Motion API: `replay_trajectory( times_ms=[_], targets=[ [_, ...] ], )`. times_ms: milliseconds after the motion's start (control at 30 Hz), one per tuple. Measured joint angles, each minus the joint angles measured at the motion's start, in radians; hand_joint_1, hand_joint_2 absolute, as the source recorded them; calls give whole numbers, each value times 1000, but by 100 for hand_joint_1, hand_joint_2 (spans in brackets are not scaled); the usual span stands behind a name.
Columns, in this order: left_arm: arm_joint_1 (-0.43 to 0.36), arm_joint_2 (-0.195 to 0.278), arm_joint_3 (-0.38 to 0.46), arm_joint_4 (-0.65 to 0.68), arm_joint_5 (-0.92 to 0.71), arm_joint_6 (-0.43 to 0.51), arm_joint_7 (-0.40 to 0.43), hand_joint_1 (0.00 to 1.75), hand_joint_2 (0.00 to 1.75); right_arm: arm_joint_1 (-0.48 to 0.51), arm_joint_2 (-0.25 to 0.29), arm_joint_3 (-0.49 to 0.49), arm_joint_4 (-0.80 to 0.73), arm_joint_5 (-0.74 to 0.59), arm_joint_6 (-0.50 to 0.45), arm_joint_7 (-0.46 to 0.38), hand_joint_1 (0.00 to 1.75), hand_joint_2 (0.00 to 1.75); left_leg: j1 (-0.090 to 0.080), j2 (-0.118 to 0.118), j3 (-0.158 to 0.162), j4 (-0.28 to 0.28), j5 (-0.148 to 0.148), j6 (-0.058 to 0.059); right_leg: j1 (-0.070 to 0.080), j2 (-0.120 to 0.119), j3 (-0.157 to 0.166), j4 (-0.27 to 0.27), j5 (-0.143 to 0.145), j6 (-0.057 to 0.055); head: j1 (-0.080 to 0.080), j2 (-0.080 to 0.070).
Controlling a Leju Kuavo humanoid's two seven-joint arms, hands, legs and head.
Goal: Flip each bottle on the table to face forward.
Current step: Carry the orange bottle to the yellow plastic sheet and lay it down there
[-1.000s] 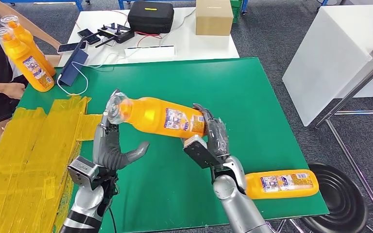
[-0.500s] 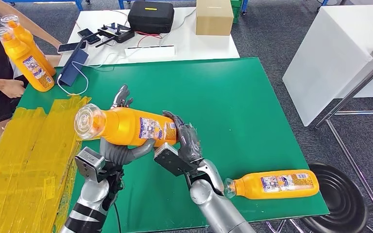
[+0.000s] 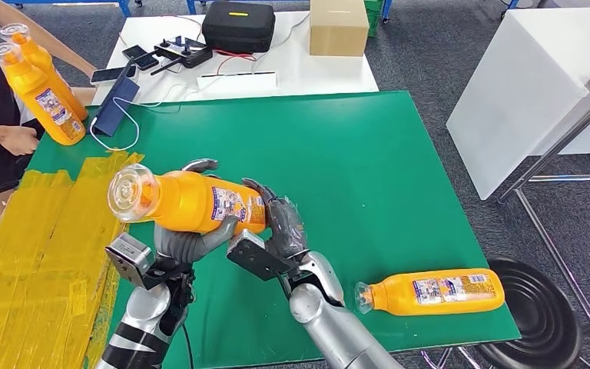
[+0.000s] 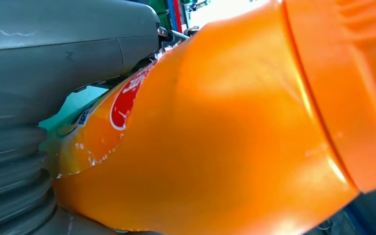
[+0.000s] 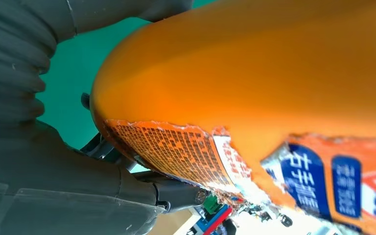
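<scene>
— So, where's the bottle it's working on?

— Up off the green table, lying nearly level between both hands. That held orange bottle has its clear cap pointing toward the yellow taped strips on the robot's left, and its base toward the right.

— Which hand has it?

— Both, as far as I can see. The left hand sits under the neck half, thumb curling up along the near side and a finger showing over the top, so the fingers wrap the body. The right hand is clamped round the base end, dark fingers pressed against the labelled part. From the left wrist the orange body lies right against the grey palm; from the right wrist the torn label edge sits just beside the fingers.

— Any others on the table?

— One second bottle lies on its side near the front right corner, well apart from the hands, cap toward the robot's right arm. Two upright bottles stand at the far left edge, close to a person's hand.

— And behind?

— A white table with a black case and a cardboard box.
</scene>
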Motion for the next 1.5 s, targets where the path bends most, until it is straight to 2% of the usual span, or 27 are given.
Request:
replay_trajectory(
  times_ms=[300,400,433,533,700,833,933,1000,1067,1133,1267,1400,1500],
  targets=[
    [5,-4,9,-7,17,20,-16,175,175,-3,2,10,9,0,-7,-1,174,175,0,0,0,0,0,0,0,0,0,0,0,0,0,0],
    [6,-6,14,-14,22,28,-19,175,175,-5,2,12,9,0,-10,-2,43,175,0,0,0,0,0,0,0,0,0,0,0,0,0,0],
    [6,-6,16,-17,22,33,-21,175,175,-5,2,13,9,0,-13,-4,0,131,0,0,0,0,0,0,0,0,0,0,0,0,0,0],
    [2,-7,20,-33,-30,97,-27,175,175,3,-3,16,1,-4,-28,-11,0,0,0,0,0,0,0,0,0,0,0,0,0,0,0,0],
    [-20,11,33,-62,-321,332,29,175,175,38,-52,9,-125,-22,-17,5,0,0,0,0,0,0,0,0,0,0,0,0,0,0,0,0],
    [-51,51,72,-50,-672,506,158,175,175,76,-103,-9,-265,-17,-2,11,0,0,0,0,0,0,0,0,0,0,0,0,0,0,0,0],
    [-79,80,101,-3,-910,563,259,175,175,96,-129,-19,-336,-6,-6,12,0,0,0,0,0,0,0,0,0,0,0,0,0,0,0,0],
    [-103,113,114,46,-1104,573,380,175,175,106,-144,-28,-371,-7,-13,9,0,0,0,0,0,0,1,-1,1,0,0,0,0,0,0,0],
    [-146,175,97,132,-1281,573,567,175,175,115,-159,-38,-402,-13,-22,3,0,0,1,0,1,0,1,-2,1,0,0,0,0,0,1,0],
    [-198,249,58,255,-1343,572,699,175,175,123,-174,-48,-429,-16,-33,0,0,0,1,3,1,0,2,-3,1,2,-1,1,1,-1,0,0],
    [-266,345,13,456,-1349,556,754,175,175,135,-196,-62,-468,-15,-44,-1,0,175,1,5,1,0,2,-4,1,5,-2,2,1,-1,0,0],
    [-316,401,-8,642,-1353,519,765,175,175,143,-212,-67,-505,-1,-71,1,0,175,1,6,1,0,2,-4,1,6,-2,2,1,-1,0,0],
    [-344,421,-9,753,-1352,491,763,175,175,150,-223,-71,-527,13,-88,5,0,175,1,5,0,0,2,-4,1,6,-3,2,1,-1,1,0]
  ],
)
